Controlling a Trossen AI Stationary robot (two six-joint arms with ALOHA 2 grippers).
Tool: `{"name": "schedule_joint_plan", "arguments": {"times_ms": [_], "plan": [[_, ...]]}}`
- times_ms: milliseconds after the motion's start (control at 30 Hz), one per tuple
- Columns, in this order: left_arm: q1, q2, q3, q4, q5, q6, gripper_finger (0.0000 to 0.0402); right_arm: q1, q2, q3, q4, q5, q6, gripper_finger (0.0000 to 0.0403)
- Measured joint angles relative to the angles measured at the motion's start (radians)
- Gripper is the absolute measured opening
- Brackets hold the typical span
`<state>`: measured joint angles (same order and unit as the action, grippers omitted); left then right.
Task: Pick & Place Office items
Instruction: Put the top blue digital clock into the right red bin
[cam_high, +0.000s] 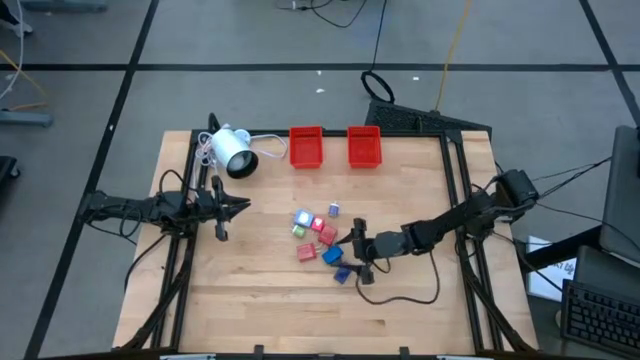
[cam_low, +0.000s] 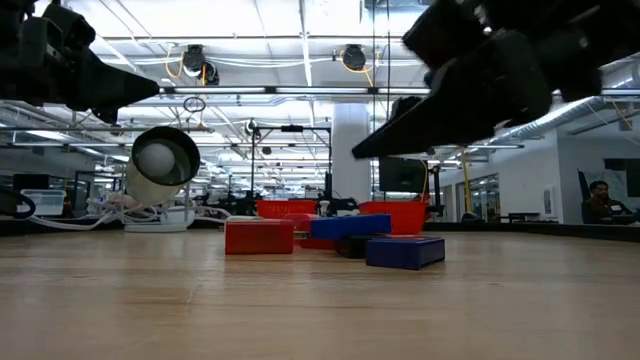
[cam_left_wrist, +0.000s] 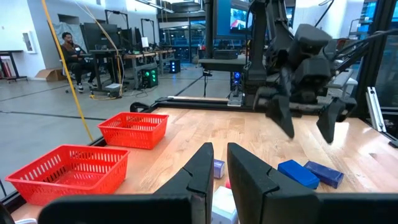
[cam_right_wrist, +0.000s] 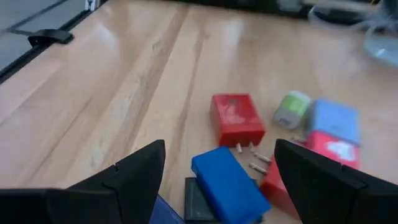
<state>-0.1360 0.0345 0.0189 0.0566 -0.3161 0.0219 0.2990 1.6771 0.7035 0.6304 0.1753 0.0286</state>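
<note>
The right gripper (cam_high: 357, 250) hovers with fingers spread wide, holding nothing, just beside the office items (cam_high: 320, 238) — a loose cluster mid-worktop (cam_high: 260, 300). The left gripper (cam_high: 240, 206), clenched empty, waits well apart near the worktop's left side.

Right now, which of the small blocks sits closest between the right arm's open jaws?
The blue block, lying between the right gripper jaws. The red block lies beyond it, and the green one and pale blue one farther still.

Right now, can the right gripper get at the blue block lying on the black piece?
Probably yes: the right gripper hangs open just above the blue block, fingers either side, nothing between. The red block sits just clear.
</note>
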Motion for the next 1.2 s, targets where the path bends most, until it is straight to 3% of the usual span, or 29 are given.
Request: {"name": "schedule_joint_plan", "arguments": {"times_ms": [133,267,400,633,1033,1200], "plan": [[0.000,0.000,0.000,0.000,0.000,0.000,0.0047,-0.042,0.055,0.057,-0.069,-0.081,-0.012,0.0293],[0.000,0.000,0.000,0.000,0.000,0.000,0.0047,-0.074,0.084,0.159,-0.247,-0.143,-0.030,0.0293],[0.000,0.000,0.000,0.001,0.000,0.000,0.0047,-0.089,0.092,0.223,-0.377,-0.153,-0.094,0.0293],[0.000,0.000,0.000,0.002,0.000,0.000,0.0047,-0.096,0.093,0.229,-0.484,-0.154,-0.069,0.0293],[0.000,0.000,0.000,0.002,0.000,0.000,0.0047,-0.079,0.093,0.213,-0.478,-0.157,-0.051,0.0293],[0.000,0.000,0.000,0.001,0.000,0.000,0.0047,-0.058,0.093,0.213,-0.477,-0.207,-0.024,0.0293]]}}
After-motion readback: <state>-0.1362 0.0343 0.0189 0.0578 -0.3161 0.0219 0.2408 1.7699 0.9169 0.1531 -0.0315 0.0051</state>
